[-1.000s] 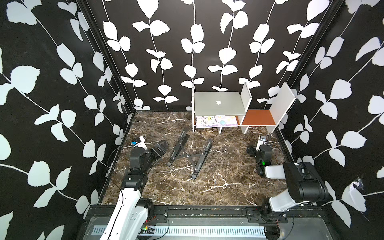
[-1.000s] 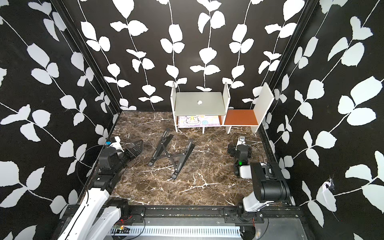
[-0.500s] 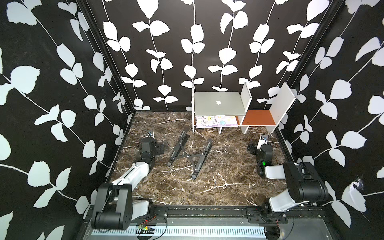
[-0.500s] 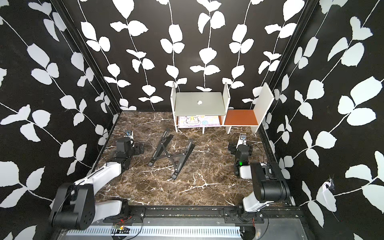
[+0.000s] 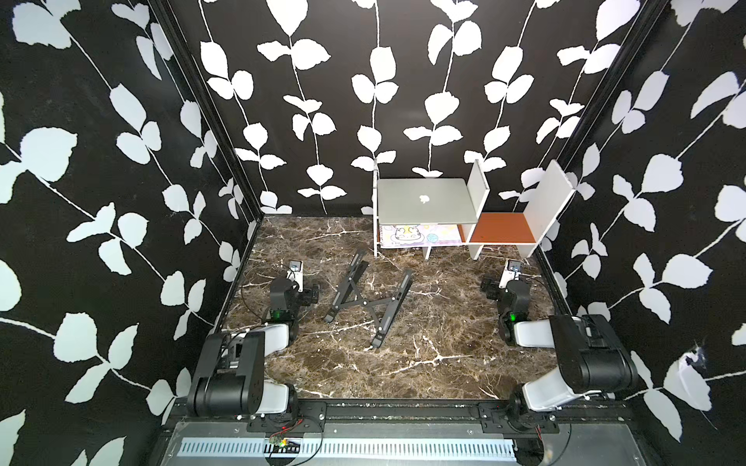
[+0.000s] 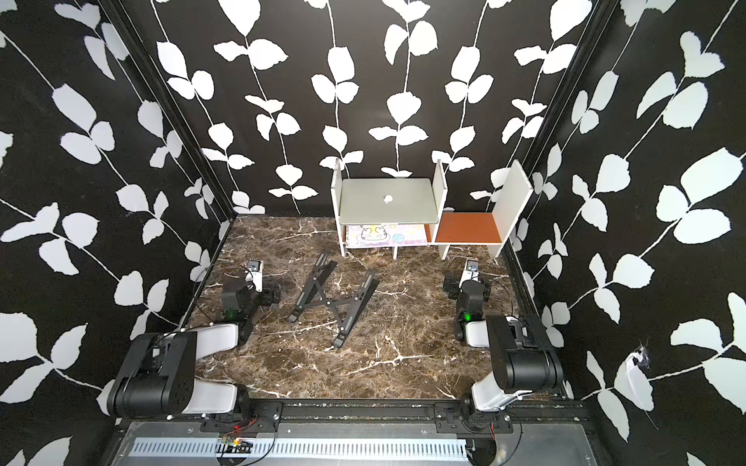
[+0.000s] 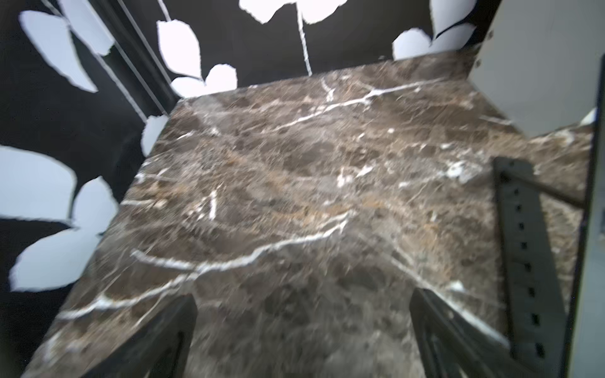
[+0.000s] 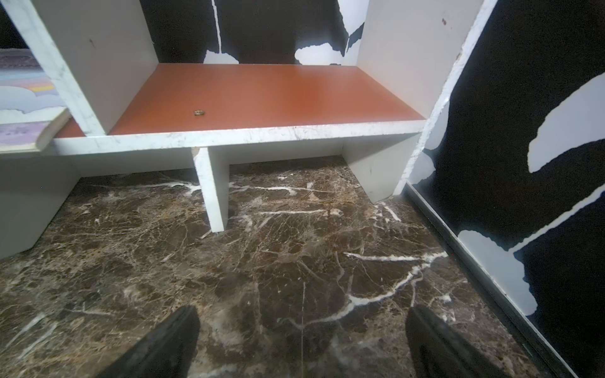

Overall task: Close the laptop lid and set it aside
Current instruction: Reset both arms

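Near edge: both arms are sitting folded low over the brown marble tabletop, one at each side.

Left gripper: jaws are standing wide apart and holding nothing, with only bare marble between the dark fingers. It is hovering near the left wall, just left of the black folding laptop stand. One perforated bar of the stand is showing at the edge of the left wrist view, which is blurred.

Right gripper: jaws are likewise spread wide and gripping nothing. It is sitting low near the right wall, pointing at the white shelf unit.

Mid-table: in both top views the stand is lying collapsed in its X shape, well apart from the shelf.

Far side, right of centre: the shelf unit is standing against the leaf-patterned back wall. The laptop is resting on the unit's upper left level, between two white upright panels. The laptop lid is lying flat and fully shut, facing up. It is showing as a thin matte silver-grey rectangle with rounded corners, and a white apple logo is sitting at its centre. No keys or screen are showing. Neither gripper is touching it.

Under the laptop, a cartoon-covered notebook is lying on the lower level. To the right, an orange-brown shelf board is carrying one small ring-like thing, too small to identify.
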